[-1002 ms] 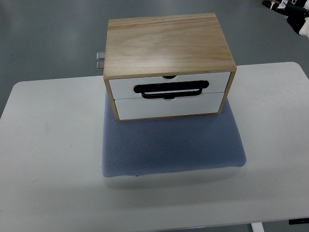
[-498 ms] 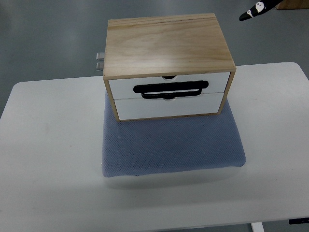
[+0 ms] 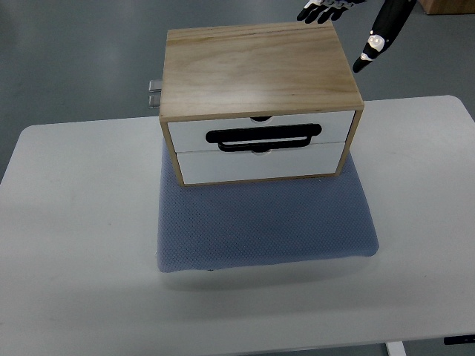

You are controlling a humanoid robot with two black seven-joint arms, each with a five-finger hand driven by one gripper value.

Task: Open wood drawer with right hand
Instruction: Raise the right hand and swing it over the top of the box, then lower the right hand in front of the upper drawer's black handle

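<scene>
Right hand (image 3: 349, 22) — fingers spread — has moved nearer the shut wood drawer (image 3: 261, 136).

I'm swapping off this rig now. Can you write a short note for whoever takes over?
Right hand: at the top edge, behind the wood box, fingers spread, holding nothing, well short of the handle.
Left hand: out of view.
Box sits on a blue mat on the white table. Both drawers look shut; a black handle lies across the fronts.
Done: nothing on the drawer yet.
Left: bring the right hand round to the front, take the handle, pull the drawer out.
</scene>
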